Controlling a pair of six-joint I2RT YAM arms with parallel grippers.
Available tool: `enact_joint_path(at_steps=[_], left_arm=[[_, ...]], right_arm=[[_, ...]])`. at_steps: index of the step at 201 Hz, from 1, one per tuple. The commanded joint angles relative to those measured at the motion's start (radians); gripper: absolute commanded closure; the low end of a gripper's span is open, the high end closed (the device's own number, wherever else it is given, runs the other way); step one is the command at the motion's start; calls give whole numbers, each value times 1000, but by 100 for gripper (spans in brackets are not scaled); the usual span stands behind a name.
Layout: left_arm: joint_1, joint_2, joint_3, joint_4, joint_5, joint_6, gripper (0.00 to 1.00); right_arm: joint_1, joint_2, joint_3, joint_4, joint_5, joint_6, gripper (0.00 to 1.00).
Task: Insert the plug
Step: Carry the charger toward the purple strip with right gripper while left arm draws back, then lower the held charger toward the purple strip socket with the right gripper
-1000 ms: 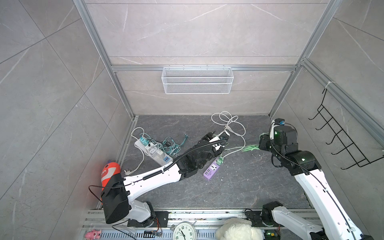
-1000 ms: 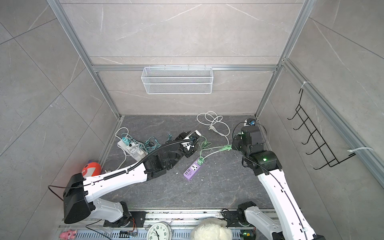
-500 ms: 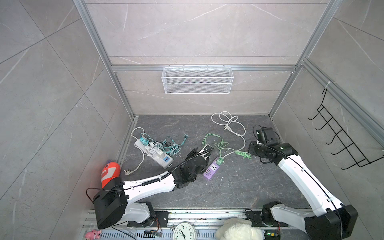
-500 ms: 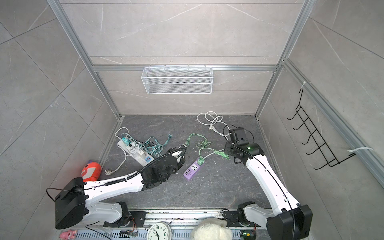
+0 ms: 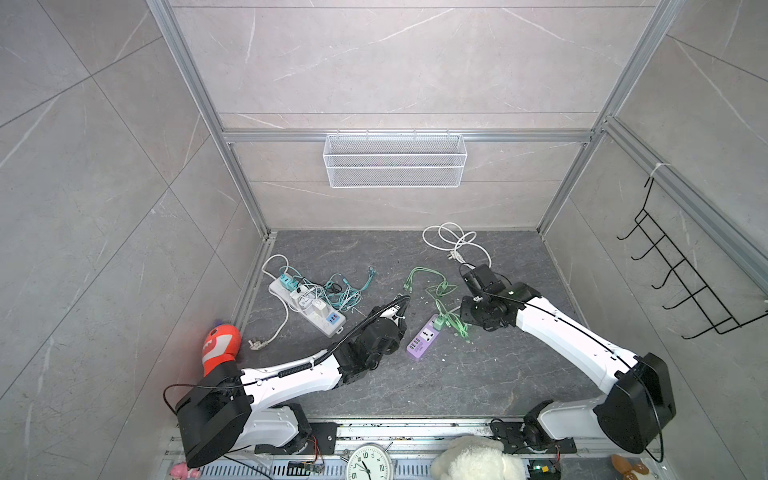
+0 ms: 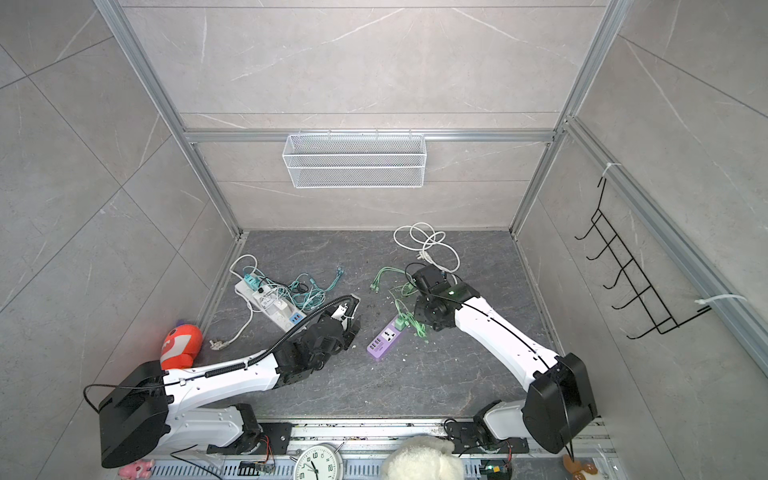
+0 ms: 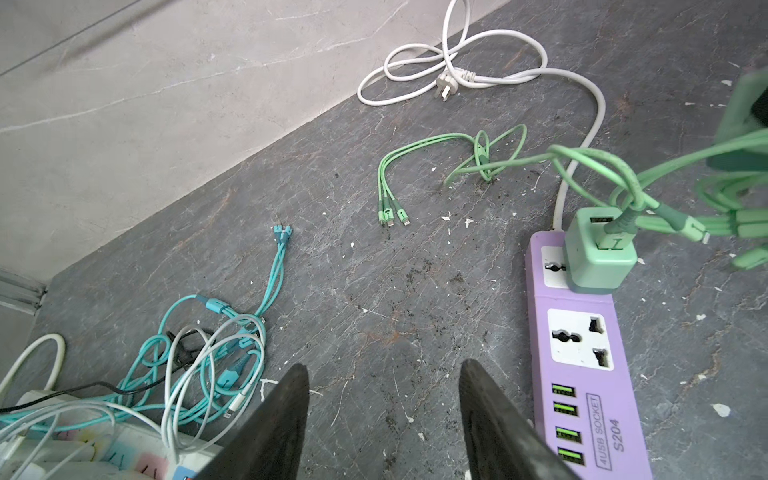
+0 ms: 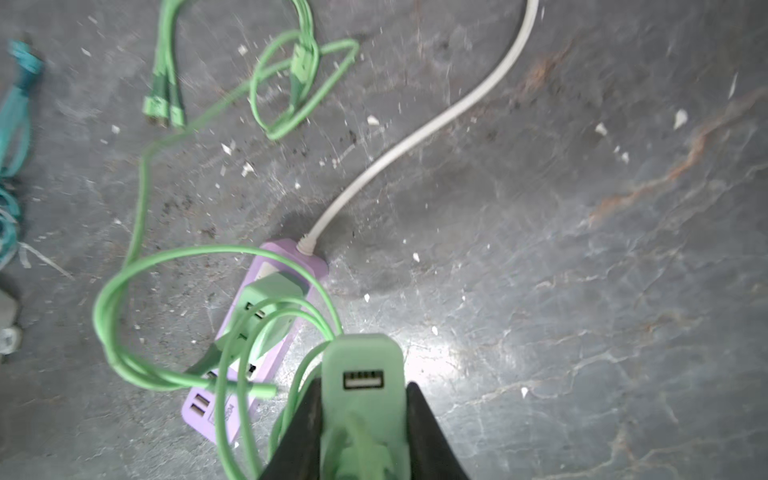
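A purple power strip (image 5: 424, 341) (image 6: 384, 341) (image 7: 627, 399) lies mid-floor with a green charger (image 7: 598, 257) (image 8: 266, 303) seated in its end socket. Beside that charger the white universal socket (image 7: 579, 338) is free. My right gripper (image 8: 362, 384) is shut on a second green plug (image 8: 361, 374), a USB charger with a green cable trailing from it. It hangs just right of the strip's cord end, apart from it. My left gripper (image 7: 384, 368) stands open over bare floor just left of the strip, with nothing between its fingers.
A white power strip (image 5: 307, 305) tangled with teal and white cables (image 7: 216, 332) lies at the left. The purple strip's white cord (image 5: 453, 241) coils at the back. Loose green cable ends (image 7: 390, 216) lie between. A wire basket (image 5: 395, 160) hangs on the back wall.
My right gripper has come down and leftward with the green plug, from the back right to beside the purple strip. My left arm has drawn back toward the front left.
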Motion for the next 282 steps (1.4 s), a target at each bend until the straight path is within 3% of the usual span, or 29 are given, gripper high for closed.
enact_joint_path(at_steps=[1, 46, 72, 94, 109, 151, 192, 244, 282], left_arm=[[4, -40, -9, 65, 32, -52, 41], [4, -65, -29, 58, 30, -37, 41], [3, -73, -34, 62, 48, -67, 41], [4, -67, -31, 63, 88, -94, 43], [2, -62, -30, 63, 108, -107, 43], [1, -86, -44, 50, 101, -146, 44], [1, -146, -79, 50, 83, -187, 45], [1, -249, -119, -25, 29, -215, 46], [1, -394, -183, -94, -79, -251, 46]], right_arm=[[46, -4, 0, 6, 73, 101, 93], [133, -44, 42, -59, 289, 204, 94], [187, -25, 180, -153, 465, 222, 95], [209, 41, 319, -182, 593, 198, 95], [219, 80, 380, -87, 634, 114, 95], [221, 202, 589, 160, 495, -114, 95], [219, 276, 650, 383, 274, -217, 95], [220, 369, 569, 559, 164, -219, 95], [225, 359, 570, 462, 163, -113, 96]])
